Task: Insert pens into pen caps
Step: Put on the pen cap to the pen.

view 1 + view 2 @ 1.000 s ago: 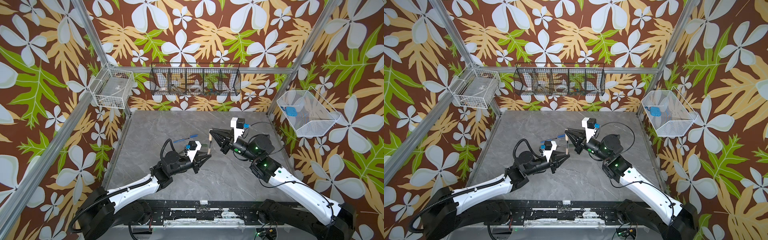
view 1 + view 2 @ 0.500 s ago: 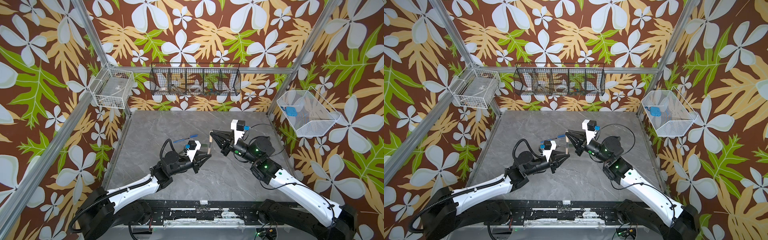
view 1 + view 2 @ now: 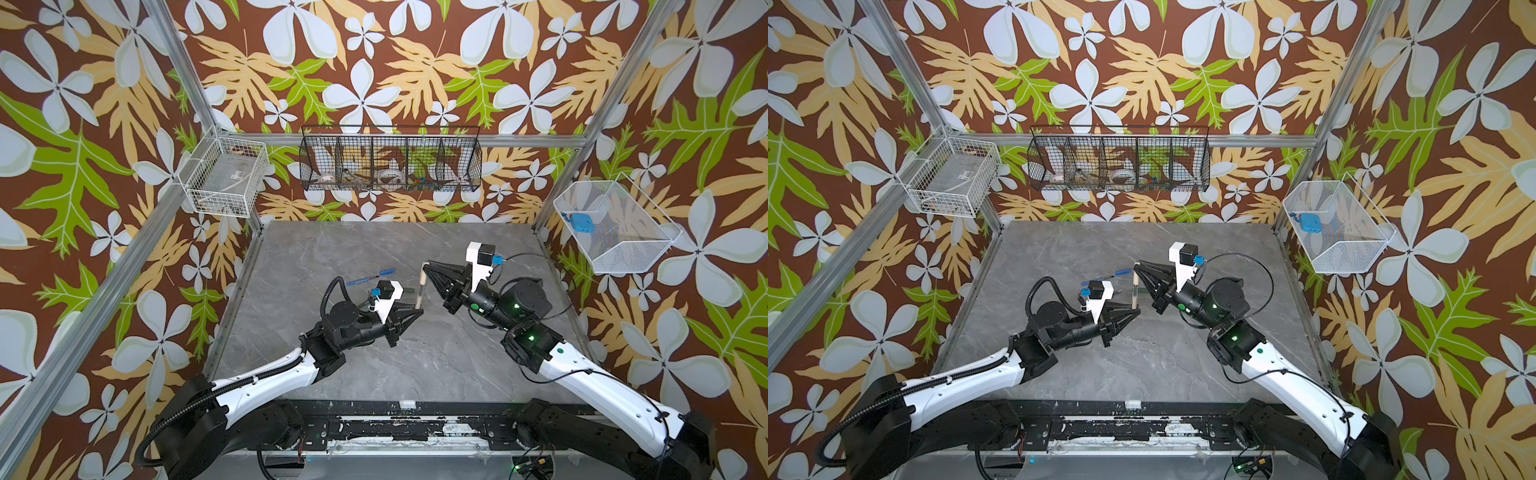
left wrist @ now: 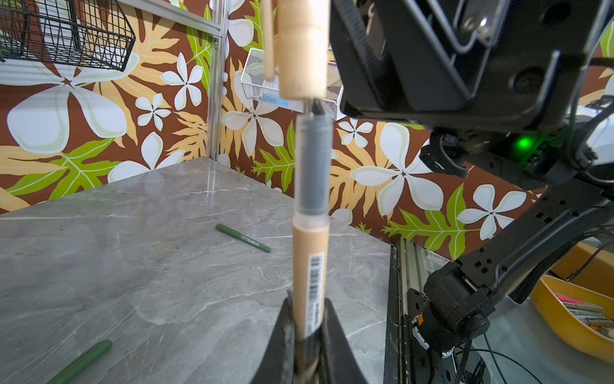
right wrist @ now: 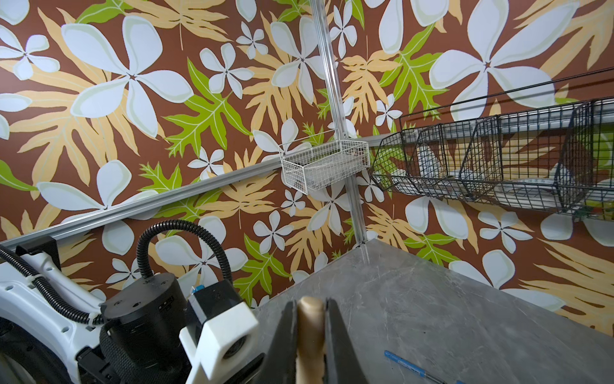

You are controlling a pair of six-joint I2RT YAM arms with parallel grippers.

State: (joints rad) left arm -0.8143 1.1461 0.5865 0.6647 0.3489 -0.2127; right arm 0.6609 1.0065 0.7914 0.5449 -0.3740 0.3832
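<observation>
Left tool point(image 4: 307, 307) tight around tan pen point(image 4: 309, 262)

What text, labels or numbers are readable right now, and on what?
No text reads clearly.
Tan pen: barcode, digits blurred.
Farther green pen: printed label, too small.
Blue pen: print, too small.
Left arm's black joint: marking, too small.

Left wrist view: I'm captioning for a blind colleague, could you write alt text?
The left gripper grips a tan pen, its dark tip at the mouth of a tan cap. Two green pens lie on the grey table.
</observation>
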